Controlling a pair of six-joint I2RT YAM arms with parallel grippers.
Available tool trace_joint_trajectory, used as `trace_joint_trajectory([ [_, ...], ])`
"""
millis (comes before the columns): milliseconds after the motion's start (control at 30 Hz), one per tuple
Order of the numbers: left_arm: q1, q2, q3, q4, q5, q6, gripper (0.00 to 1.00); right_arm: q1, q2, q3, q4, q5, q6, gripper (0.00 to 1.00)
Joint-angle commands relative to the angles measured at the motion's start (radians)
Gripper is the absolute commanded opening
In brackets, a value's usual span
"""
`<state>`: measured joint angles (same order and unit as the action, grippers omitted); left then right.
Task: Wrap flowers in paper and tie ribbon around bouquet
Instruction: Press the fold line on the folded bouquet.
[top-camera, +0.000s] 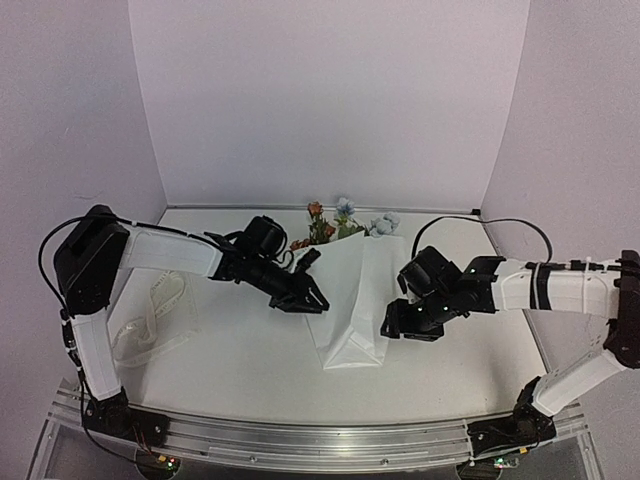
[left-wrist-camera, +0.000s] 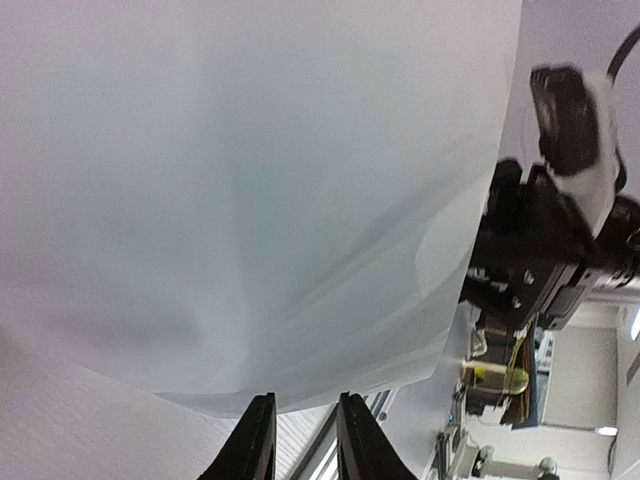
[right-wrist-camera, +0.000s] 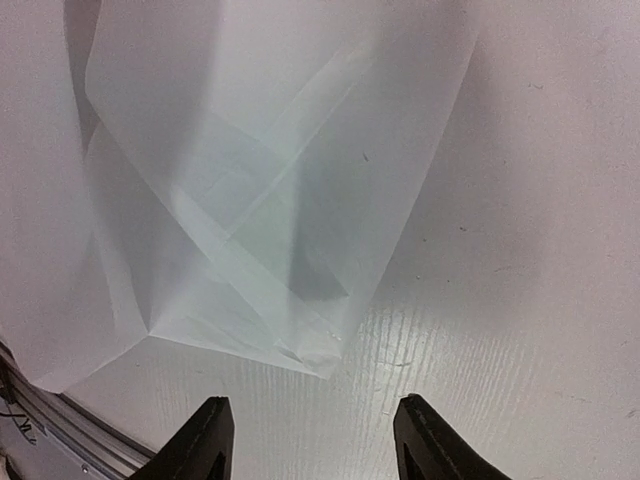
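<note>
paper (top-camera: 355, 300): plain white, grey creases
flowers (top-camera: 335, 225): orange-pink and pale blue blooms, green stems
ribbon (top-camera: 152, 318): whitish, translucent
surface (top-camera: 240, 350): white, faintly ribbed
left pincer (left-wrist-camera: 303, 402): black
right pincer (right-wrist-camera: 312, 404): black

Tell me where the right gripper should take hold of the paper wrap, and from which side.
Probably the near right corner of the paper, where the folded layers stack into a firmer edge. Come in low from the right with the right gripper, whose jaws are open and face that corner. The flowers stick out of the far end, so avoid that end.
</note>
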<state>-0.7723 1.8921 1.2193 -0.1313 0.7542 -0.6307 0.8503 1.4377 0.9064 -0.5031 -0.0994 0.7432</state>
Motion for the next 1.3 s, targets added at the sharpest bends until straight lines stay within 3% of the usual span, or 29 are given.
trace_joint_trajectory([
  [0,-0.079,0.046,0.013,0.019,0.029,0.043,0.21,0.02,-0.079,-0.015,-0.022,0.062,-0.018,0.56],
  [167,-0.126,0.131,0.065,-0.022,0.06,0.067,0.2,0.073,-0.073,-0.003,0.044,0.035,-0.035,0.54],
  [400,-0.156,0.242,0.119,-0.079,0.094,0.11,0.19,0.086,0.014,0.024,0.126,-0.027,-0.008,0.43],
  [800,-0.16,0.243,0.079,-0.111,0.068,0.113,0.19,0.087,0.195,0.05,0.313,-0.132,0.095,0.27],
  [900,-0.16,0.249,0.069,-0.097,0.069,0.104,0.19,0.086,0.241,0.054,0.375,-0.166,0.132,0.16],
  [1167,-0.16,0.265,0.048,-0.091,0.082,0.117,0.17,0.065,0.329,-0.055,0.702,-0.236,0.271,0.01],
  [1267,-0.161,0.27,0.042,-0.092,0.084,0.117,0.15,0.056,0.369,-0.102,0.834,-0.25,0.346,0.0],
])
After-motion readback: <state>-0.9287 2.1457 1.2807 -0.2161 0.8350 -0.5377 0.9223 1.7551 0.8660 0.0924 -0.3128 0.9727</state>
